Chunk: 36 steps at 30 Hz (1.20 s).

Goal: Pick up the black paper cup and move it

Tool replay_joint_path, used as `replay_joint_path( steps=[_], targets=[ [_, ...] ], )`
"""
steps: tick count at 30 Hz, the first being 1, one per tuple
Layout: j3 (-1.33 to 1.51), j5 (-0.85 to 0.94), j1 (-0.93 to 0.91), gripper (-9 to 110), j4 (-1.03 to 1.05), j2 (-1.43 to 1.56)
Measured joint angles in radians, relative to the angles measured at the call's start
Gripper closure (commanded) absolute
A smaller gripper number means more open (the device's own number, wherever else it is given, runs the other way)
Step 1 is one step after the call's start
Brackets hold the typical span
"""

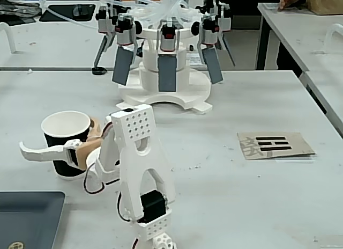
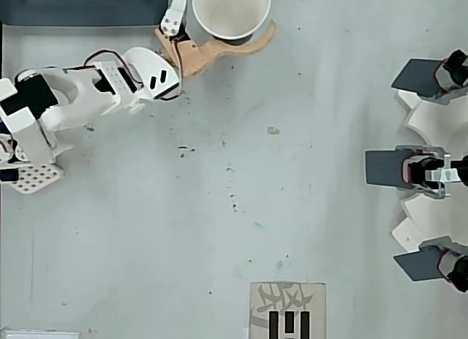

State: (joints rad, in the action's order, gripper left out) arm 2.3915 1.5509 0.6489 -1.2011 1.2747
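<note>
In the overhead view the black paper cup is cut by the top edge, as is the white finger's tip beside it, while in the fixed view the cup hides the tan finger behind, leaving contact unclear

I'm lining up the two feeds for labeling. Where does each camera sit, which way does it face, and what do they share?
Fixed view: raised above the table's near edge behind the arm's base, facing across the table; shows the white arm, the claw and the cup.
Overhead view: above, facing straight down at the table; arm at left, cup at top edge.
Shared: arm, cup, printed card, white stand with gray paddles.
</note>
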Motion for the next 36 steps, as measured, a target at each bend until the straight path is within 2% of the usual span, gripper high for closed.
replay_joint_path(
  steps=[28, 36],
  targets=[
    [0.0, -0.005, 0.0, 92, 0.0, 0.0],
    [0.0, -0.005, 0.0, 95, -0.012, 0.0]
  ],
)
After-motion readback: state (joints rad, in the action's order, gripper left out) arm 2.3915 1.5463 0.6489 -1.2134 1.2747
